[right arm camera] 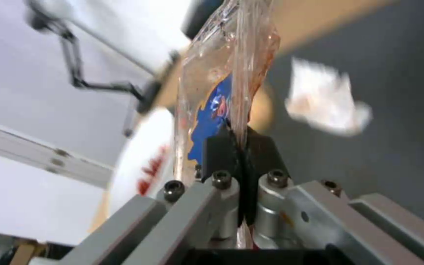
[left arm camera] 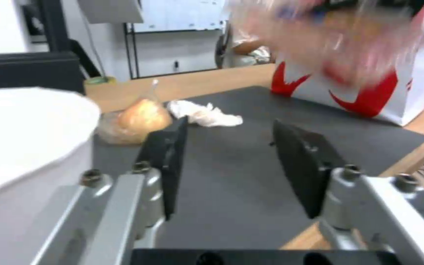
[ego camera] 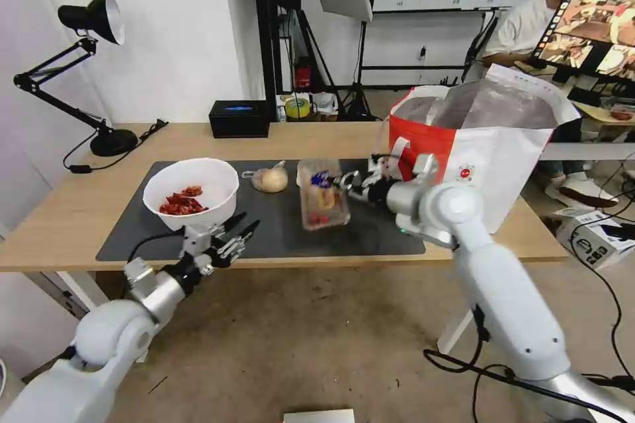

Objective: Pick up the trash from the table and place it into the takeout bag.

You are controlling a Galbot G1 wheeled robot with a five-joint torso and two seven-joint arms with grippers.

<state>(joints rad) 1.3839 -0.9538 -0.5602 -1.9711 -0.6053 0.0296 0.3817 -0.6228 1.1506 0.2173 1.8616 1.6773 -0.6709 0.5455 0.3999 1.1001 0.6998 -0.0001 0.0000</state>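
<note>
1. Head view: the right claw (ego camera: 348,184) pinches one edge of the clear tray (ego camera: 323,201), which is lifted above the dark mat, just short of the takeout bag (ego camera: 489,145). Held only by its rim, the tray could swing, pop open, or catch the bag's near wall.
2. Left wrist view: the left claw (left arm camera: 232,162) is spread and empty beside the white bowl (left arm camera: 25,147). The bagged lump (left arm camera: 133,121) and tissue (left arm camera: 203,114) lie on the surface; a careless move could knock the bowl.
3. Right wrist view: the pads (right arm camera: 219,154) are pressed on thin plastic; it may slip.
</note>
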